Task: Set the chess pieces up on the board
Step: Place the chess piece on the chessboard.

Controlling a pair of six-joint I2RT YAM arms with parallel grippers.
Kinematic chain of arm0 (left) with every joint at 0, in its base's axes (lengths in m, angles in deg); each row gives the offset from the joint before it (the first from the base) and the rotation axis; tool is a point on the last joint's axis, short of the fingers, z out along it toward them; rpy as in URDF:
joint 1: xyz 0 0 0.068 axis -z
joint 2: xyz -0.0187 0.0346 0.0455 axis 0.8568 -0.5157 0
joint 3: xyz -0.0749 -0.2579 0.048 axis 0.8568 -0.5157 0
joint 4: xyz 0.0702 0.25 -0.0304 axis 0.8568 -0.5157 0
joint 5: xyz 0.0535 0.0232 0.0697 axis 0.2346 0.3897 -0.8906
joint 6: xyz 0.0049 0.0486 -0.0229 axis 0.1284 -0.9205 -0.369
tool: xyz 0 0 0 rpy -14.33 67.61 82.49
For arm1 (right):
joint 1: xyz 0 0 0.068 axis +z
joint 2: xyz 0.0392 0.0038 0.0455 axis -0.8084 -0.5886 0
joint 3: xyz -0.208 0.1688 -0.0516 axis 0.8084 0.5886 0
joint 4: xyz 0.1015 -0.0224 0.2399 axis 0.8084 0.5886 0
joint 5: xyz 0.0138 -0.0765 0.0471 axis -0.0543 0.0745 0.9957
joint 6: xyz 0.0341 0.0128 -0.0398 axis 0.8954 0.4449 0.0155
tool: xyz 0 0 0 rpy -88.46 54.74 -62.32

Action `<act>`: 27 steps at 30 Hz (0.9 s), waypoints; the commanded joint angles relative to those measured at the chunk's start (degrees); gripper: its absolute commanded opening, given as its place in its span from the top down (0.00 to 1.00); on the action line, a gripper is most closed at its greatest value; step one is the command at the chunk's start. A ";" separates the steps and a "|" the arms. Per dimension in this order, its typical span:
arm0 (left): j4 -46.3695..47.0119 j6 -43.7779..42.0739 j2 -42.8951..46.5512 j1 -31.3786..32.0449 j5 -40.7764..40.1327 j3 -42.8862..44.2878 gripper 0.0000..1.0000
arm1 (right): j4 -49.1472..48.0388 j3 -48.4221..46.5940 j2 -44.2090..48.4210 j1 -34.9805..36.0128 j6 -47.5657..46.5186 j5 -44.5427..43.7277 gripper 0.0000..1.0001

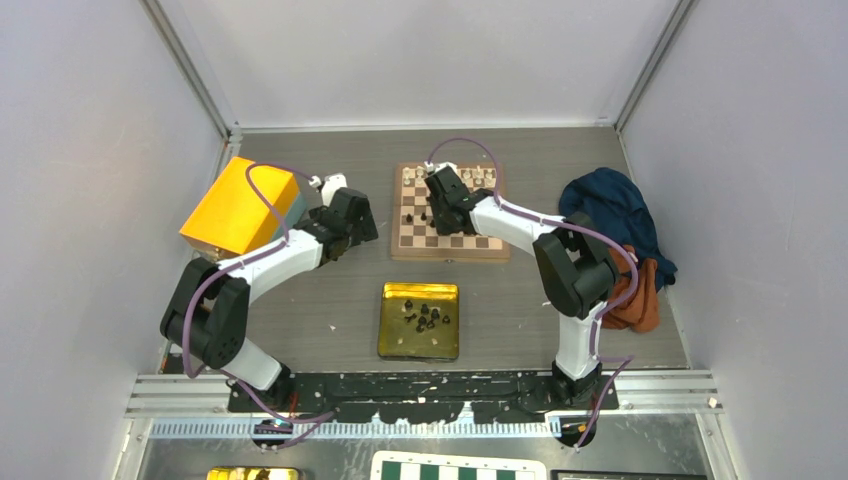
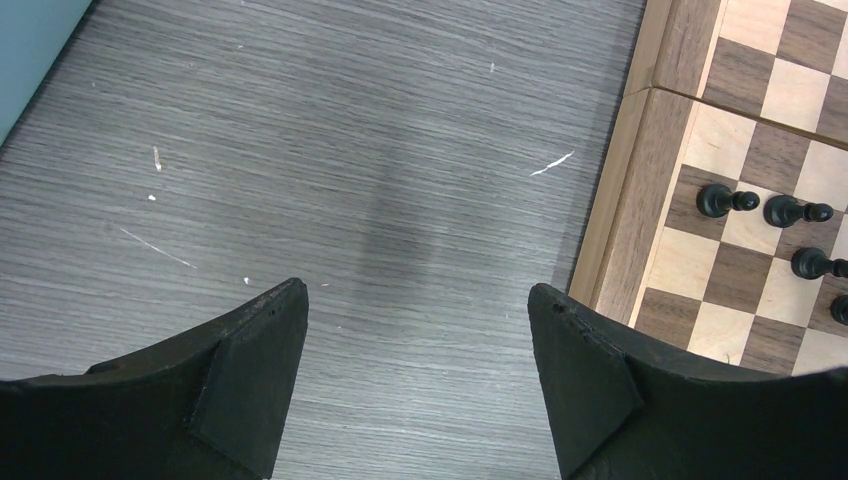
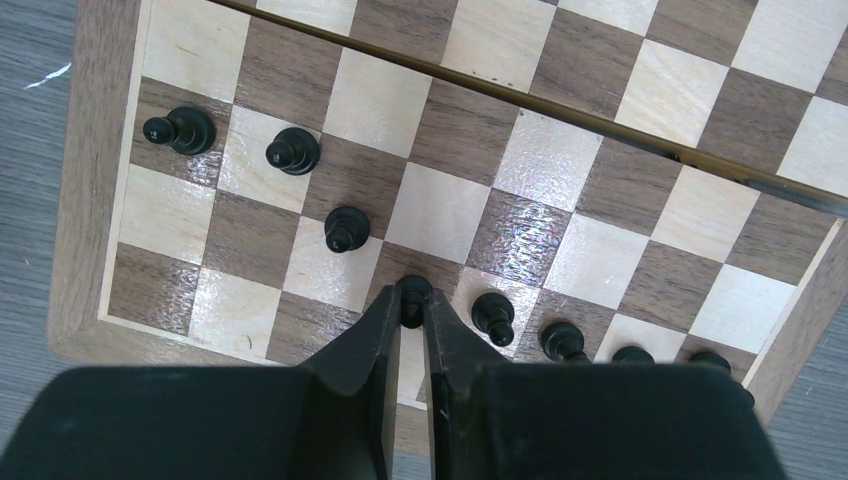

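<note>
— Right gripper, bottom centre of its own wrist view: what has it got?
— Its two fingers are nipped together on one small black piece, over a dark square near the lower edge of the board. Whether the piece's foot touches the wood cannot be told.

— And the other black pieces?
— Three stand upright in a slanting line from the upper left of that frame down toward the pinched one. More run off to the lower right, the last ones partly cut off by the gripper's body.

— Seen from above?
— The wooden board lies at upper centre, with the right arm reaching over its left half. Cream-white pieces line its top edge. Below it, well apart, a gold tray holds a cluster of loose black pieces.

— Left gripper?
— Jaws spread wide, hanging above the grey wood-grain table. The board's rim runs down the right side of that wrist frame, just beside one fingertip, with four black pieces on the squares beyond.

— What else is in the overhead shot?
— A yellow box at upper left beside the left arm; a blue cloth and an orange cloth at right, beside the right arm; a green-and-white checkered board at the bottom edge.
</note>
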 commanded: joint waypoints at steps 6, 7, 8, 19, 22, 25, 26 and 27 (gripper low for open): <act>1.75 0.44 2.19 0.23 -1.45 0.89 0.18 | -2.32 0.10 3.19 0.34 0.59 -0.81 0.68; 1.74 0.44 2.19 0.22 -1.54 0.79 0.18 | -2.32 -0.03 3.15 0.32 0.61 -0.87 0.66; 1.75 0.44 2.16 0.25 -1.50 0.80 0.18 | -2.26 -0.15 3.17 0.31 0.51 -0.87 0.65; 1.83 0.44 1.97 0.21 -1.39 0.84 0.18 | -1.41 -1.61 3.92 0.34 0.06 -1.04 0.63; 1.83 0.36 1.89 0.25 -1.43 0.96 0.18 | -0.69 -2.68 4.06 0.52 -0.21 -0.91 0.63; 1.70 0.26 1.90 0.21 -1.49 1.22 0.18 | -0.32 -3.60 3.91 0.75 -0.57 -0.95 0.63; 1.66 0.26 1.92 0.25 -1.52 1.29 0.18 | -0.19 -3.91 3.81 0.81 -0.61 -0.85 0.63; 1.66 0.26 1.94 0.26 -1.52 1.37 0.18 | -0.06 -4.21 3.62 0.90 -0.76 -0.81 0.63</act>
